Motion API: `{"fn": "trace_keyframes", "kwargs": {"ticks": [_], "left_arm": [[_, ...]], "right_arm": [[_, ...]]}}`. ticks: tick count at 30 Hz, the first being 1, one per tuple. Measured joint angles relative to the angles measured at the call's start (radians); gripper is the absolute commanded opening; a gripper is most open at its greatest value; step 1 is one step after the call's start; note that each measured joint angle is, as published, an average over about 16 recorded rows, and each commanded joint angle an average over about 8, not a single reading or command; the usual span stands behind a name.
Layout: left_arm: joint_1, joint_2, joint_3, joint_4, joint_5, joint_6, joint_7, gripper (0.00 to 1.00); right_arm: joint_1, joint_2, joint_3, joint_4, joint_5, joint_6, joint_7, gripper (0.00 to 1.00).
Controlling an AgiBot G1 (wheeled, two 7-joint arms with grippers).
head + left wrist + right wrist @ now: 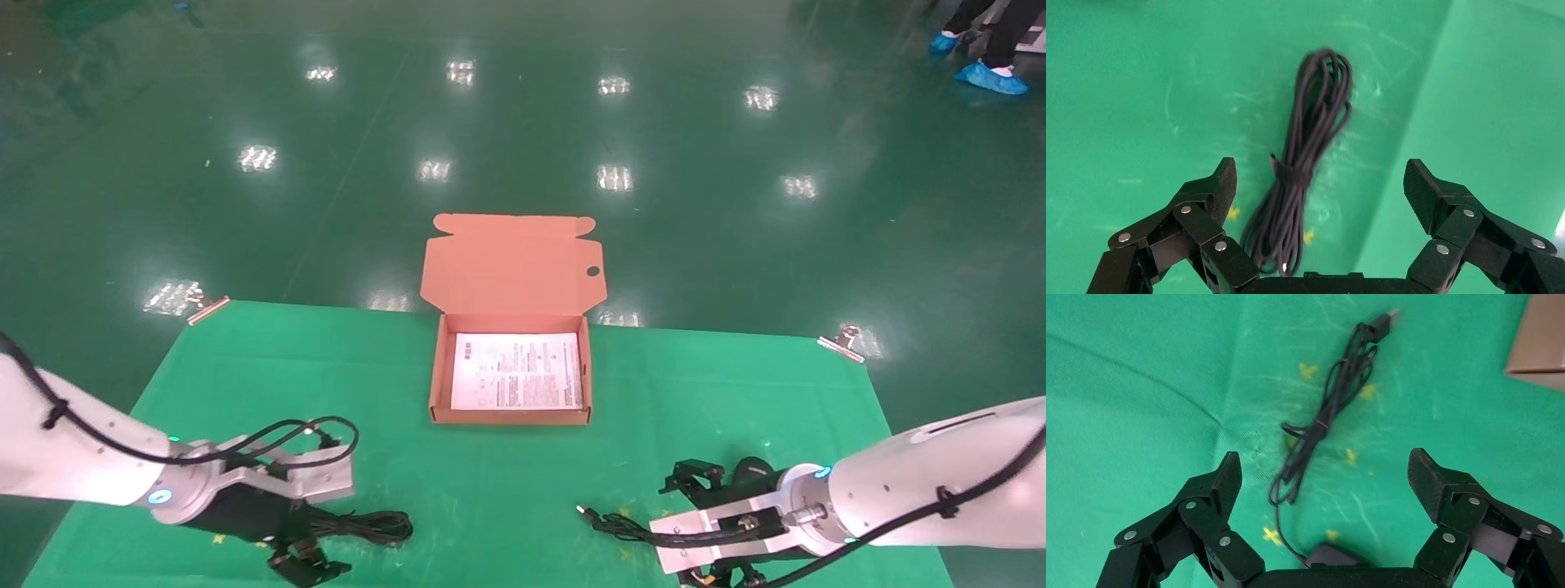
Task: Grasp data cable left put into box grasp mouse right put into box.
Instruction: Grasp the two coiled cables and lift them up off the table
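I have the left gripper [1318, 187] low over the near-left part of the green mat [703, 384], jaws spread wide with the data cable [1306, 165] lying flat on the mat between the 2 fingers, untouched. The bundle is bound at its middle (a dark tie, as far as I can see). On my other side, the right gripper [1324, 481] sits over the near-right part of the mat, also released and holding nothing. Its fingers straddle the mouse's cord [1324, 419], and the mouse [1333, 556] lies just in front of the palm. The box [512, 412] rests at the mat's far middle, lid up, printed sheet [516, 371] inside, well apart from both grippers.
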Motion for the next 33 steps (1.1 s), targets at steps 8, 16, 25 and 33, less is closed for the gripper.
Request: {"fn": "trace_keyframes", "kwargs": {"ticks": [8, 16, 25, 33], "left_arm": [[-0.023, 0.06, 0.002, 0.154, 0.002, -0.039, 0.07, 1.0], [-0.047, 0.108, 0.007, 0.298, 0.008, -0.076, 0.146, 0.6], [-0.063, 0.132, 0.01, 0.384, 0.014, -0.098, 0.191, 0.0], [-0.063, 0.132, 0.01, 0.385, 0.014, -0.099, 0.191, 0.0]], "right_arm": [[0.0, -0.06, -0.01, -0.133, -0.01, 0.04, -0.032, 1.0], [0.002, -0.109, -0.017, -0.253, -0.017, 0.085, -0.087, 0.69], [0.003, -0.131, -0.02, -0.313, -0.02, 0.112, -0.122, 0.0], [0.004, -0.131, -0.02, -0.313, -0.02, 0.112, -0.123, 0.0]]}}
